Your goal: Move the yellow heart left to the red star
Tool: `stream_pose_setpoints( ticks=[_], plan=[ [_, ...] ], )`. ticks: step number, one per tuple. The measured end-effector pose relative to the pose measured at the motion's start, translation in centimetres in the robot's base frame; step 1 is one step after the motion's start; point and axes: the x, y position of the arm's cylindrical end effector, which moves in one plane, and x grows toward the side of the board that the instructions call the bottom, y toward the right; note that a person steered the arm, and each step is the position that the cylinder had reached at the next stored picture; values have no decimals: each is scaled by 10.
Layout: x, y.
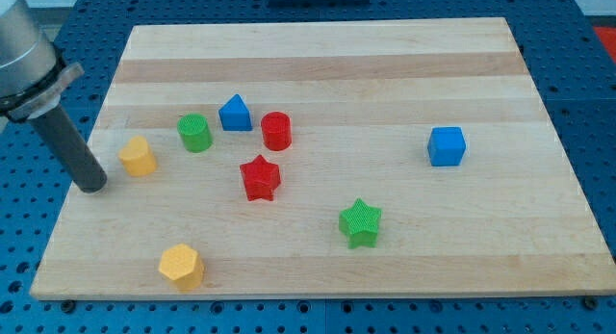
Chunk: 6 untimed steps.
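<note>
A: Well, what does the bench (318, 55) look like?

B: It is a pale wooden board with lengthwise grain bands, lying on a blue perforated surface (587, 64) studded with rows of small holes. A dark fixture shows at the view's top edge, too cut off to identify. No brand, label or writing can be read anywhere

A: And the pincer?

B: The arm carries no pincer, so there is nothing released or clenched to report; it ends in a dark rod under a grey cylindrical body. My tip (93, 187) rests at the bench's left edge, just beside the yellow heart (139, 156) on its left, a small gap between them

A: Where is that heart against the red star (260, 177)?

B: The yellow heart sits at the view's left, well to the left of the red star, which lies near the middle of the board. The green cylinder (194, 133) stands between them, slightly higher in the view

A: The other blocks?

B: A blue triangular block (235, 114) and a red cylinder (276, 131) stand close together above the red star. A green star (361, 223) lies lower right of it, a blue cube (447, 146) far to the right, and a yellow hexagon (181, 267) near the bottom left
</note>
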Motion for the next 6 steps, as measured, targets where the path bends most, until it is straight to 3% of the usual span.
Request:
stream_pose_setpoints(
  ticks=[2, 6],
  plan=[
    [-43, 2],
    [-28, 94]
  ],
)
